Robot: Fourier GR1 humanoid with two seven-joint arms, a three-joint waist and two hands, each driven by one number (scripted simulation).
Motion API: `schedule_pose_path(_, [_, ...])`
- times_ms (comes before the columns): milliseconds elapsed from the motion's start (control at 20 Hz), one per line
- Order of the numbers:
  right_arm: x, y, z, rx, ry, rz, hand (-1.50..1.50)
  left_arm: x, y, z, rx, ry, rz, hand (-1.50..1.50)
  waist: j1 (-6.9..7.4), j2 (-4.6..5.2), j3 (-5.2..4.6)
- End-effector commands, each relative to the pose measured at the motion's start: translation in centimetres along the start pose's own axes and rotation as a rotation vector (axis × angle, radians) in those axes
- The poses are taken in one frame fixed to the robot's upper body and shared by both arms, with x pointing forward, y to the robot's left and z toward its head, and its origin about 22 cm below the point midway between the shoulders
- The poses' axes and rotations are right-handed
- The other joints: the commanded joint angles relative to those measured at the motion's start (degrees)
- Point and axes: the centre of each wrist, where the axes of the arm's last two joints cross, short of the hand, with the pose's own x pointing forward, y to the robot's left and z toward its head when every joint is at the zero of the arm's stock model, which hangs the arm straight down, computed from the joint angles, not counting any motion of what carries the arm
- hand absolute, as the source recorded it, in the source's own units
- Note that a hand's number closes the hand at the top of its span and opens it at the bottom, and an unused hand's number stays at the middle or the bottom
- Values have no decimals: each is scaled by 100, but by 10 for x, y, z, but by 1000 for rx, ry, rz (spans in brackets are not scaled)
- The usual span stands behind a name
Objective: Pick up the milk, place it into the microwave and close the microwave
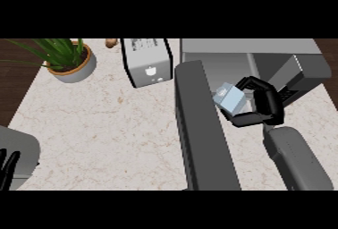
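Right hand (259, 103) is curled round the milk (230, 98), fingers arching over its top and far side, thumb hooked under the near side, so the carton is carried and not resting on anything visible. It is held tilted, top leaning away from the open door (201, 129), probably because the grey forearm comes in low from the bottom edge and the wrist has to angle the carton toward the microwave (264, 60) opening. Milk sits just right of the door, at the mouth of the microwave cavity, not yet set down inside as far as I can judge; whether its base touches the floor of the cavity I cannot tell. The door is swung wide open, edge-on, running down toward the viewer, which keeps the entry free for the hand; closing it comes last. Milk looks like a small pale blue and white carton with a gabled top, partly hidden by the fingers. Left hand (8, 164) shows far left of the door at the lower edge, fingers straight and up, holding nothing, resting. Further left of the door on the marbled desk (99, 129): a toaster (146, 60) and a potted plant (66, 58).
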Motion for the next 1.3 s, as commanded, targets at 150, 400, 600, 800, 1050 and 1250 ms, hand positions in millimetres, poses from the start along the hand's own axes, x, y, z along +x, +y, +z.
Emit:
schedule_pose_path(150, [-3,20,-57,21,40,27,150,-12,13,-12,-4,7,-7,-150,61,29,4])
schedule_pose_path(400, [-3,22,-85,7,22,68,150,-12,15,-5,-20,10,37,-150,188,69,7])
schedule_pose_path(600, [-6,28,-92,12,34,77,150,-18,6,-8,-54,1,23,-150,262,108,10])
schedule_pose_path(800, [1,28,-104,-23,21,149,150,-10,14,-15,-73,-3,28,-150,412,175,14])
schedule_pose_path(1050, [20,7,-125,-41,2,258,150,-8,4,-27,-95,-33,25,-150,511,255,18])
schedule_pose_path(1250, [21,20,-129,-58,16,300,150,-12,8,-32,-128,-36,35,-150,637,300,15])
